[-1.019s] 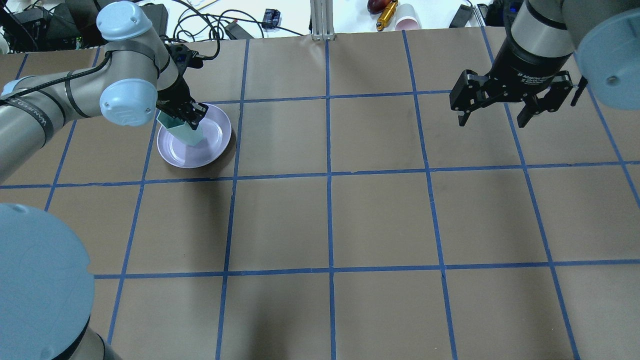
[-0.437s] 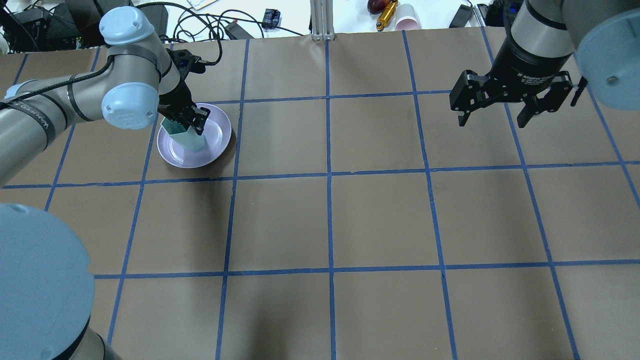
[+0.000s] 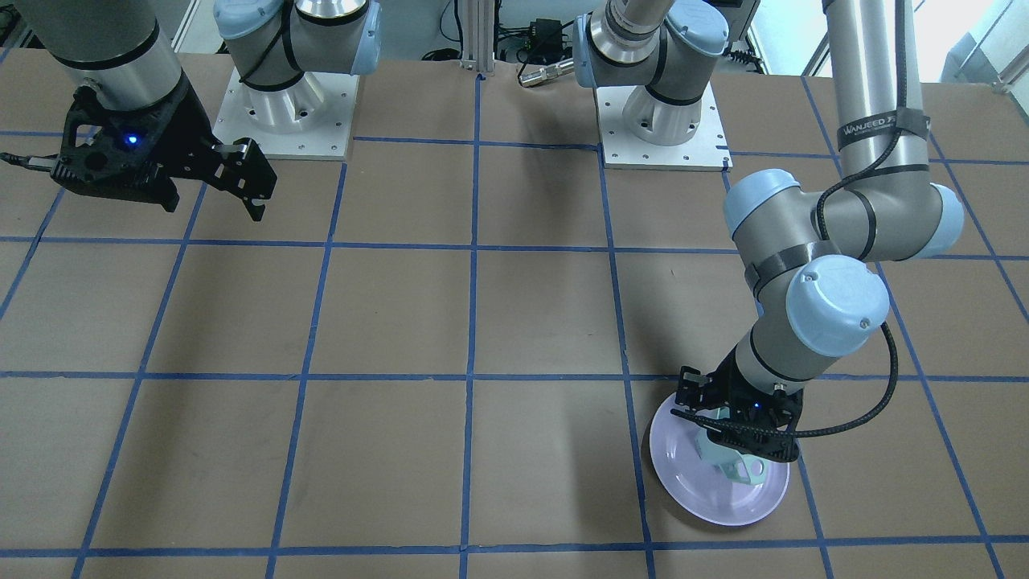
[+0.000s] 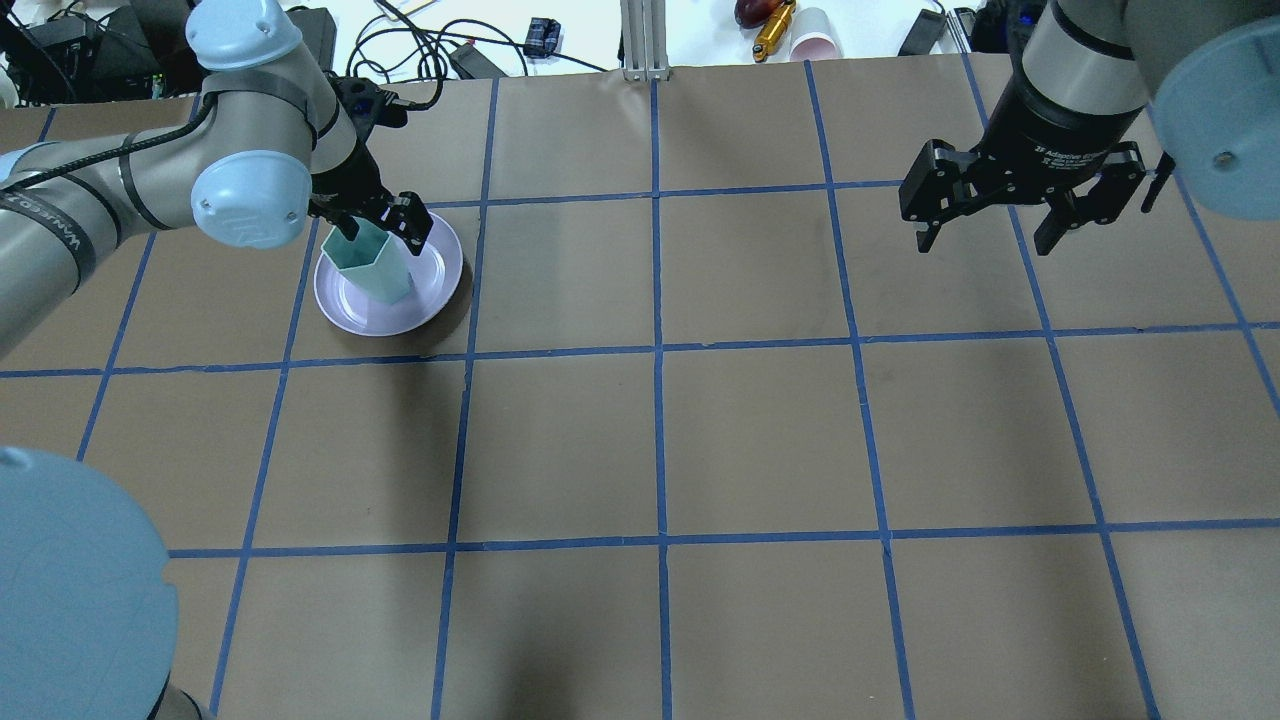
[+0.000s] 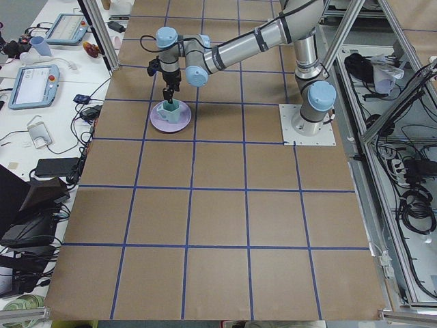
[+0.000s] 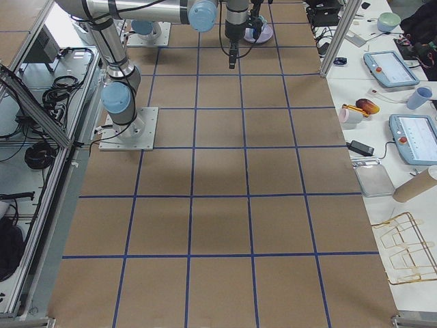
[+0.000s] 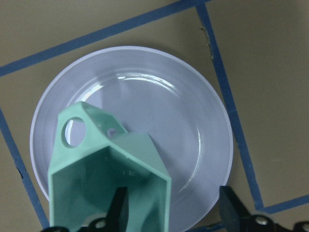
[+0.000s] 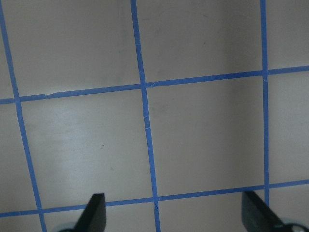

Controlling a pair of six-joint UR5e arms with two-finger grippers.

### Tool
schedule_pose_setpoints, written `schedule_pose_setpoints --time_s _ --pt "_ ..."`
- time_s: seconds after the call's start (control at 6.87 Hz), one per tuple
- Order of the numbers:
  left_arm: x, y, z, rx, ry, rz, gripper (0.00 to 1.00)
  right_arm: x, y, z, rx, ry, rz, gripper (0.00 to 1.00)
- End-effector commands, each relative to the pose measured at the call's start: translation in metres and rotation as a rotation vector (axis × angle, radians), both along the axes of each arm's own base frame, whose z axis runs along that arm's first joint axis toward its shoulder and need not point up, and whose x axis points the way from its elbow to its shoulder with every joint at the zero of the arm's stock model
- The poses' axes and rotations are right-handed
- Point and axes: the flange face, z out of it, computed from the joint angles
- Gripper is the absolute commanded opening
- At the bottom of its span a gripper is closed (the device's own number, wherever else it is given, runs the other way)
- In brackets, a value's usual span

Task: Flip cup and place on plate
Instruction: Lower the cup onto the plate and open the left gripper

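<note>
The mint-green cup [image 4: 375,262] stands upright, mouth up, on the left part of the lavender plate [image 4: 435,285] at the table's far left. My left gripper [image 4: 378,225] is open just above the rim. In the left wrist view one finger [image 7: 118,210] hangs inside the cup [image 7: 111,183] and the other is well outside its wall, over the plate [image 7: 193,121]. The cup's handle points away from the gripper. The front view shows the cup [image 3: 727,460] on the plate [image 3: 707,492] under the left gripper [image 3: 735,430]. My right gripper [image 4: 990,235] is open and empty, high over the far right.
Brown paper with blue tape squares covers the table [image 4: 660,440]. Cables, a pink cup [image 4: 815,40] and tools lie beyond the far edge. The right wrist view shows only bare paper under the right gripper [image 8: 174,215].
My left gripper held the tilted cup by its wall, set it upright on the plate, then opened and let go. The right arm has not moved.
</note>
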Motion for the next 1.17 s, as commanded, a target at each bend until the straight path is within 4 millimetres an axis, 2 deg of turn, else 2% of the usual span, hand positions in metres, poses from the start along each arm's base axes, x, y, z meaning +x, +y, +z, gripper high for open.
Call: schedule_pose_setpoints --time_s 0.0,0.15,0.44,0.73,0.87,1.02 --pt "-0.004 0.007 0.043 -0.002 -0.004 0.068 1.00 0.000 0.000 0.000 0.000 0.000 0.000 1.00" --pt "-0.006 0.010 0.075 0.007 -0.003 0.118 1.00 0.000 0.000 0.000 0.000 0.000 0.000 1.00" --pt "-0.011 0.027 0.120 0.077 0.005 0.190 1.00 0.000 0.000 0.000 0.000 0.000 0.000 1.00" --pt "-0.014 0.049 0.150 0.066 0.004 0.250 1.00 0.000 0.000 0.000 0.000 0.000 0.000 1.00" --pt "-0.024 0.058 0.158 0.055 0.008 0.299 1.00 0.000 0.000 0.000 0.000 0.000 0.000 1.00" --pt "-0.045 0.066 0.163 0.046 0.006 0.309 1.00 0.000 0.000 0.000 0.000 0.000 0.000 1.00"
